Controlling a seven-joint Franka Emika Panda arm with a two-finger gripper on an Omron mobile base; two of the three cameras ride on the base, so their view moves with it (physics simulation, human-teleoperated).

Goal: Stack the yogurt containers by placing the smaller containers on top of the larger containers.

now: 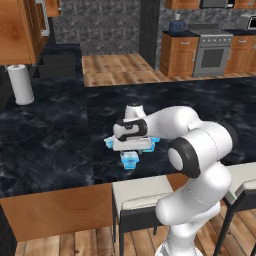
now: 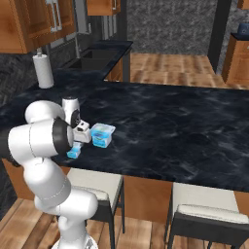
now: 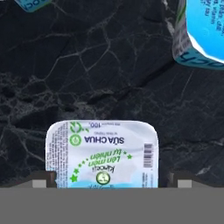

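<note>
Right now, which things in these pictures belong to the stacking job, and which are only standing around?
Belong to the job:
- largest yogurt tub
- small yogurt tub, between the open pincer tips
- third yogurt tub, seen at the picture's corner

Just standing around:
- paper towel roll
- stove
- two stools

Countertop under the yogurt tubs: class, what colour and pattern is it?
The black countertop has fine pale marble-like veining, clearest in the hand view.
</note>
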